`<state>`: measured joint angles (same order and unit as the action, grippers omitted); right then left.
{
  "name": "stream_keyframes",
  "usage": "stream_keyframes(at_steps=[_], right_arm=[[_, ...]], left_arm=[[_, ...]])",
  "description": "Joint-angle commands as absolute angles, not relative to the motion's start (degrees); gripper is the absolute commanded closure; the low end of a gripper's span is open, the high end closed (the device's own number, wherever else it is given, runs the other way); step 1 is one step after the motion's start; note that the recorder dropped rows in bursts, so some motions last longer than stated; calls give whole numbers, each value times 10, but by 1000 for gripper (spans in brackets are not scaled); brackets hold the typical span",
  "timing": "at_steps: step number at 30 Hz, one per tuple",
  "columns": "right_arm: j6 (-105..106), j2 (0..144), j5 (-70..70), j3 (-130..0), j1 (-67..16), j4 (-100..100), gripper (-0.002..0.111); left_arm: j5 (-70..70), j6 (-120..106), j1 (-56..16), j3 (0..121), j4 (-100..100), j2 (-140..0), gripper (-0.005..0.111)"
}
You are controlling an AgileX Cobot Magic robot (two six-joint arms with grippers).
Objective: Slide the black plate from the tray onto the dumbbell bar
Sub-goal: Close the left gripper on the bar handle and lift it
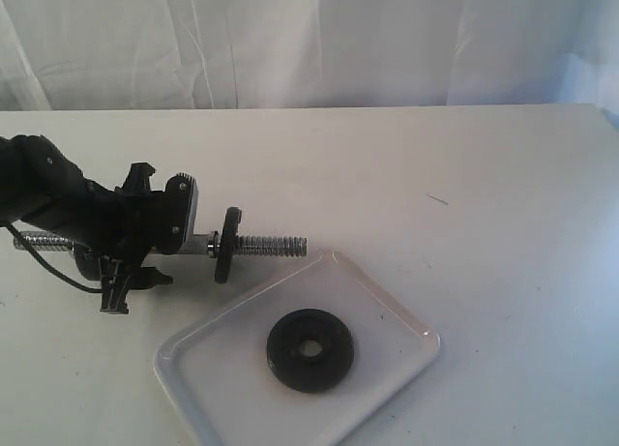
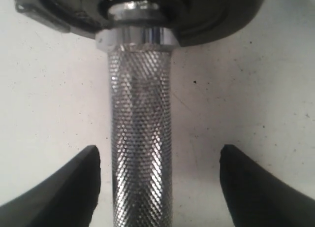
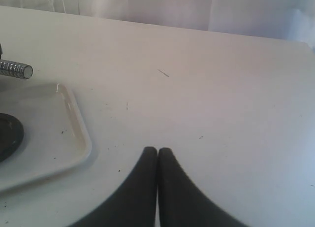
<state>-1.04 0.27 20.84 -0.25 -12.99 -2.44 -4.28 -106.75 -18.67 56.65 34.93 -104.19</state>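
Note:
The black plate (image 1: 309,350) lies flat in the white tray (image 1: 390,306), centre hole up. The dumbbell bar (image 1: 271,244) rests on the table just behind the tray, its threaded end pointing right. My left gripper (image 1: 132,235) is open over the bar's middle. In the left wrist view its fingers (image 2: 74,187) straddle the knurled bar (image 2: 141,138) with a gap on each side. My right gripper (image 3: 157,150) is shut on nothing, high over bare table to the right of the tray (image 3: 78,133). It is out of the exterior view. The plate's edge (image 3: 7,136) and the bar's tip (image 3: 19,70) show there.
A thinner flat black disc (image 1: 229,245) stands upright on the bar, against a chrome collar (image 2: 135,37), between my left gripper and the threaded end. The disc (image 2: 206,15) fills the far end of the left wrist view. White cloth hangs behind the table.

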Motion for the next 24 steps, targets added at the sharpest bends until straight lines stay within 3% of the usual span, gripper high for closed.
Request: stream_keyframes(at_steps=[1, 19, 24], right_arm=[[-13, 0, 199, 0, -126, -28, 108], [-13, 0, 199, 0, -126, -28, 108], [-13, 0, 199, 0, -126, -28, 108]], left_arm=[[-42, -1067, -191, 568, 355, -1049, 36], [-26, -1062, -215, 579, 355, -1054, 38], [-28, -1062, -215, 579, 355, -1054, 53]])
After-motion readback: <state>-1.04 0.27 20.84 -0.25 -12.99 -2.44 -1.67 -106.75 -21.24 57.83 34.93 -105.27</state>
